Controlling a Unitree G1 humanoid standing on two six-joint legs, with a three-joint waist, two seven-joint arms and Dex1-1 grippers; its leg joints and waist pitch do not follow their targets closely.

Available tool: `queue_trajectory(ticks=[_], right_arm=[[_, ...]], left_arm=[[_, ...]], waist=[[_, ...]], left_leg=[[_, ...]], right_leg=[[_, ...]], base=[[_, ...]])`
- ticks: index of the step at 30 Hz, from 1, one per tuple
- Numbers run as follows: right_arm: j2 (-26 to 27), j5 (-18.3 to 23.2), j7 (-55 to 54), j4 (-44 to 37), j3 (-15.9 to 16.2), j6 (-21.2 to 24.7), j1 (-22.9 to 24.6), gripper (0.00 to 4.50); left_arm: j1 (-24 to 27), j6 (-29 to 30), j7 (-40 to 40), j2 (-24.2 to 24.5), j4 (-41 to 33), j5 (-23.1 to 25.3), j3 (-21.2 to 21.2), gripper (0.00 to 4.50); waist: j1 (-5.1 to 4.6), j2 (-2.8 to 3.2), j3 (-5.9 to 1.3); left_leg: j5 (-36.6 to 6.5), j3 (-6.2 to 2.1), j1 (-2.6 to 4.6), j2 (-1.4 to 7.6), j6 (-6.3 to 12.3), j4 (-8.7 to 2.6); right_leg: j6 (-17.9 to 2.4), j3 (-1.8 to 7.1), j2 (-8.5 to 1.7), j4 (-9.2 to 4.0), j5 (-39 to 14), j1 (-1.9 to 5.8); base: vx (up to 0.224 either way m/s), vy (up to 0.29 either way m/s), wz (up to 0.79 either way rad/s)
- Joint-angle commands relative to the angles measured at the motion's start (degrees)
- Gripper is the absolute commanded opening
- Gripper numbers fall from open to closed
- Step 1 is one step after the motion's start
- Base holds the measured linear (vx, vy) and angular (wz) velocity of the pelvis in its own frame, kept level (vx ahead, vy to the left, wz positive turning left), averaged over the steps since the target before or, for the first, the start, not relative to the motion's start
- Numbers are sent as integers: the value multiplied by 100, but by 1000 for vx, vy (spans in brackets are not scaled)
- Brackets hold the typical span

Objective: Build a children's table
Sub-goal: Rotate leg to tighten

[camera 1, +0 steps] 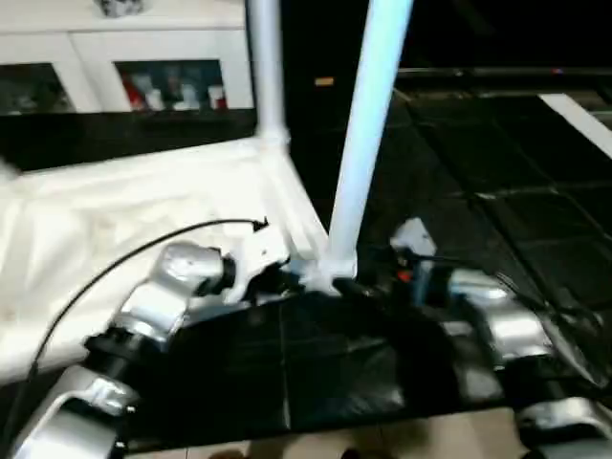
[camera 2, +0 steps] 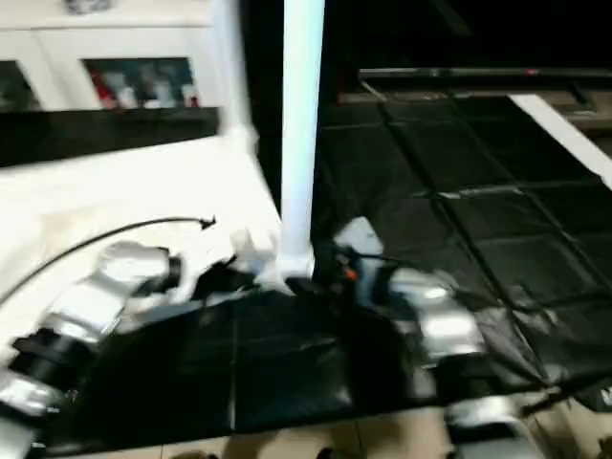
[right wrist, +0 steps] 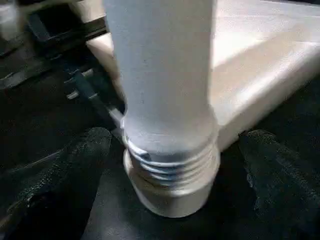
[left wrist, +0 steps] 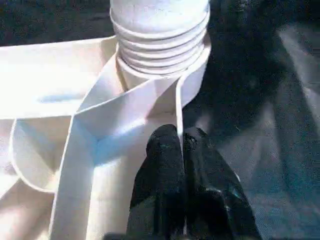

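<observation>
Table top: the white plastic table top (camera 1: 124, 220) lies upside down on the black floor mat (camera 1: 497, 220), ribbed underside up, filling the left of the scene; its near right corner sits between the two grippers
Near leg: a white tapered leg (camera 1: 368, 134) stands upright in the near right corner socket (left wrist: 160, 75); its threaded end shows several rings still above the socket rim
Far leg: a second white leg (camera 1: 266, 67) rises from the far right corner of the top
Left gripper: the left gripper (left wrist: 181, 165) is clenched on the thin edge wall of the top, just beside the near socket; its black fingers (left wrist: 160, 170) press together with the wall between them
Right gripper: the right gripper (right wrist: 170, 165) is released; its fingers (right wrist: 70, 170) stand wide on either side of the near leg's base, apart from it
Background: a white glass-door cabinet (camera 1: 143, 57) stands at the far left, behind the top
</observation>
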Motion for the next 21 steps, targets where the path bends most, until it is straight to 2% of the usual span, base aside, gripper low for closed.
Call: queue_trajectory(ticks=[1, 5, 8, 11, 14, 17, 21], right_arm=[[-280, 28, 674, -168, 232, 21, -30, 444], [-428, 9, 1117, -198, 419, -10, -127, 444], [-473, -49, 1455, -179, 605, -54, -240, 444], [-409, -81, 1527, -53, 693, -83, -367, 444], [-357, -40, 1594, -10, 733, -36, -427, 444], [-315, -2, 1704, -10, 781, 19, -450, 444], [-329, -28, 1839, 40, 880, 58, -457, 406]], left_arm=[[8, -316, -657, 128, 138, 56, -361, 0], [-5, -554, -1027, 256, 158, 42, -526, 0], [-68, -755, -1300, 290, 249, 56, -629, 0], [-114, -873, -1448, 277, 289, 97, -689, 0], [-122, -909, -1505, 263, 286, 107, -717, 0], [-127, -962, -1569, 266, 294, 117, -758, 0], [-134, -1045, -1636, 274, 349, 126, -789, 0]], waist=[[17, 15, -401], [39, 5, -410], [58, -25, -406], [90, -27, -408], [128, -11, -417], [128, -19, -431], [125, -24, -432]], left_leg=[[-793, 2, -22, 155, 518, -306], [-747, 2, -33, 157, 536, -297], [-770, 10, -33, 144, 541, -293], [-756, 4, -12, 163, 492, -300], [-760, 20, 42, 184, 458, -294], [-711, 11, 6, 183, 475, -294], [-674, 10, -15, 169, 483, -289]], right_leg=[[-1051, 327, -461, -366, -1391, 355], [-1093, 328, -466, -344, -1297, 361], [-1066, 322, -461, -357, -1441, 356], [-1016, 329, -480, -361, -1610, 341], [-1102, 349, -476, -343, -1435, 303], [-1190, 347, -469, -287, -1145, 336], [-1162, 344, -474, -290, -1139, 352]], base=[[0, 0, 0], [0, 0, 0], [0, 0, 0], [0, 0, 0], [0, 0, 0], [0, 0, 0], [0, 0, 0]])
